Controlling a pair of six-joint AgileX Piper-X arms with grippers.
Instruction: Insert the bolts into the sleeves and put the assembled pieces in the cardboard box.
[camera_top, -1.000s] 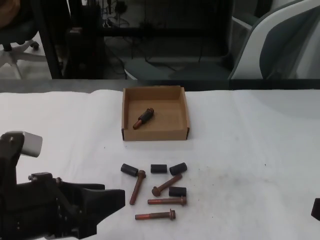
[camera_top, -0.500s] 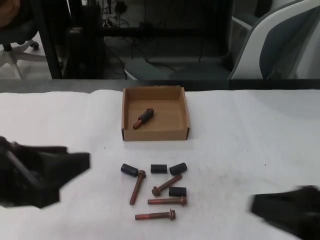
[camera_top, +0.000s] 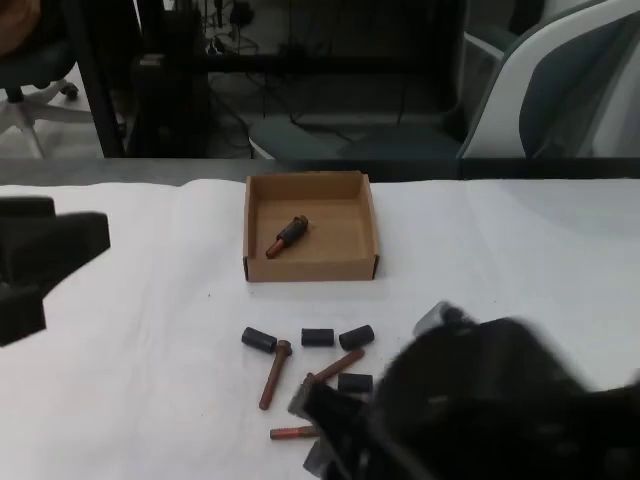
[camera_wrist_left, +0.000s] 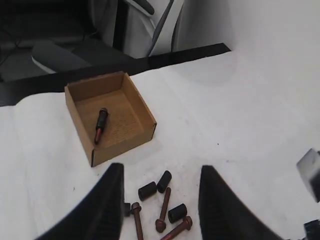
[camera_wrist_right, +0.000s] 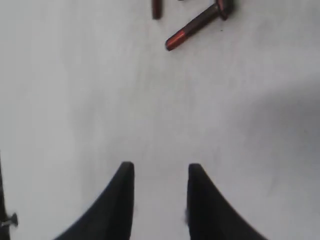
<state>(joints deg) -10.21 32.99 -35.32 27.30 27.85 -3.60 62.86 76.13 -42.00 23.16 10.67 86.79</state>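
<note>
White sheet (camera_top: 150, 300) covers the bench from the near edge to the dark strip at the far side, with chairs in the room beyond.

At the left, the left arm (camera_top: 40, 260) has drawn away in the past second, from the near-left corner up along the left edge. It now sits well apart from the parts. The left gripper (camera_wrist_left: 161, 172) is spread and empty, looking down on the heap from above.

In the middle nothing has shifted. The loose sleeves (camera_top: 317, 337) and bolts (camera_top: 274, 375) lie in the same scatter, near of the cardboard box (camera_top: 310, 270). One assembled piece (camera_top: 287, 235) lies aslant on the box floor.

At the right, the right arm (camera_top: 480, 410) has swung in from the near-right corner and now hangs over the near side of the heap, covering the two nearest bolts in part. The right gripper (camera_wrist_right: 161, 167) is spread with nothing between its fingers, over bare sheet, with a bolt (camera_wrist_right: 197, 24) a little ahead of it. I judge this to be the approach for the next bolt: one piece is done and several pairs are left.

For room, bare sheet runs wide to the left of the heap and to the right of the box, so either arm can retreat freely. The tight places are the heap itself, where bolts and sleeves lie just beside one another, and the box's upright walls, which a loaded gripper must clear from above.
</note>
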